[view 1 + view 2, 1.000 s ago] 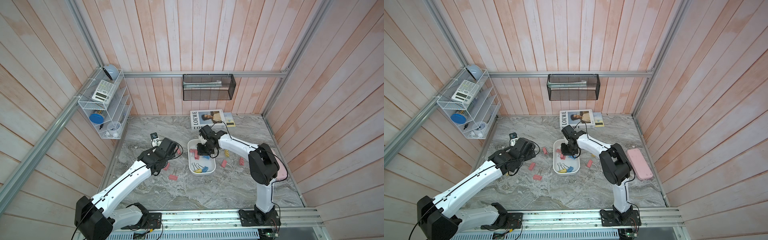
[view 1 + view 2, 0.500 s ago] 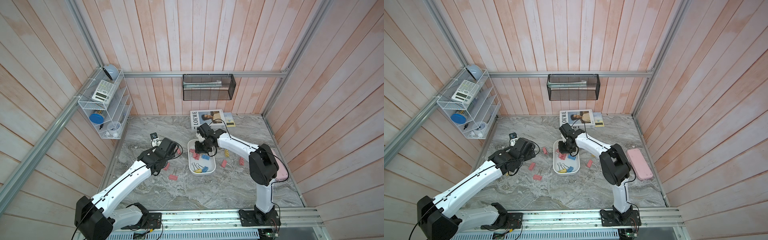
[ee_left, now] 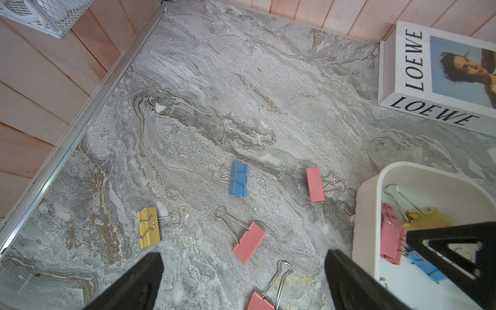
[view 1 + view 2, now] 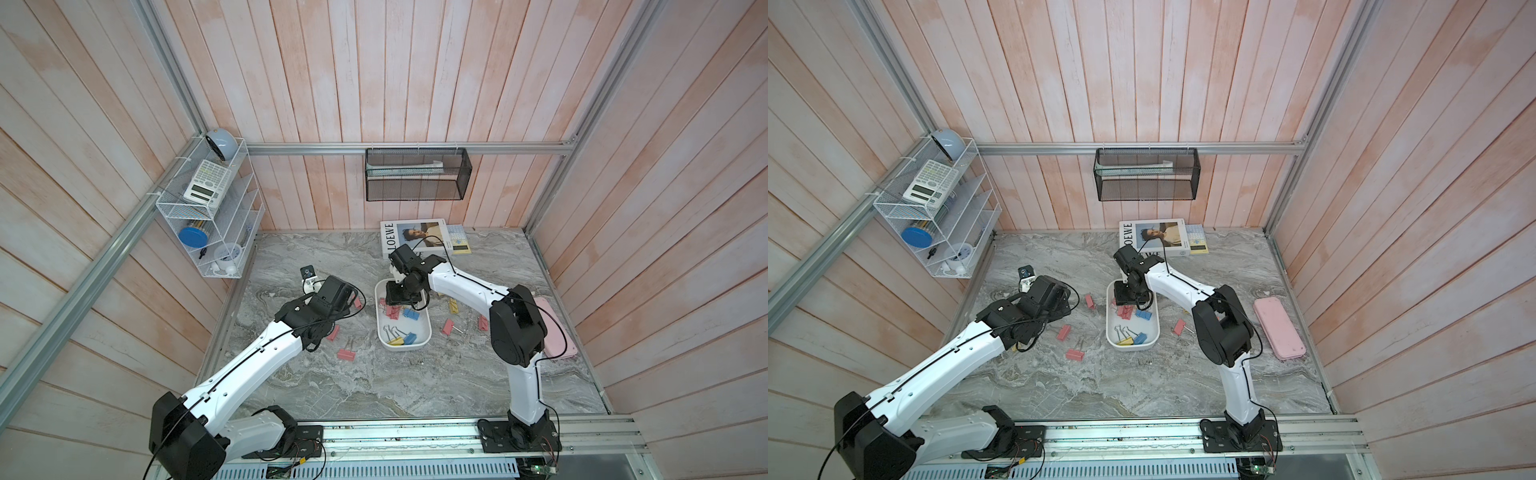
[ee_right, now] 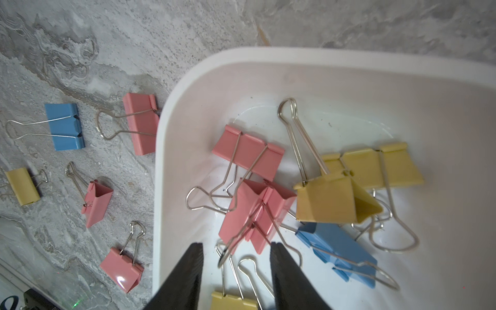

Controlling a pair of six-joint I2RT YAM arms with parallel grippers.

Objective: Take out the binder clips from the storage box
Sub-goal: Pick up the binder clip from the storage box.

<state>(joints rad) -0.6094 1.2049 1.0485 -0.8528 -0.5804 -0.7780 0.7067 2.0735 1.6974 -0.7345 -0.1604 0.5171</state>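
The white storage box (image 4: 405, 348) (image 4: 1129, 347) stands mid-table and holds several pink, yellow and blue binder clips (image 4: 392, 311). My right gripper (image 4: 401, 295) (image 5: 236, 249) reaches down into its far end, open. The wire handle of a pink clip (image 5: 257, 212) lies in the gap between the fingers (image 5: 188, 276), and nothing is clamped. Beside it lie a yellow clip (image 5: 330, 198) and a blue clip (image 5: 335, 247). My left gripper (image 4: 347, 299) (image 3: 243, 257) hangs wide open over the table left of the box, above loose pink clips (image 3: 249, 242), a blue clip (image 3: 238, 181) and a yellow clip (image 3: 149, 228).
More clips lie right of the box (image 4: 447, 326). A LOEWE book (image 4: 415, 237) sits at the back, and a flat pink case (image 4: 1279, 328) lies at the right edge. A black mesh basket (image 4: 417, 174) and a white wire rack (image 4: 212, 216) hang on the walls.
The right gripper's jaws have spread wider, and it has shifted slightly left over the box's far end. The left arm has stayed still.
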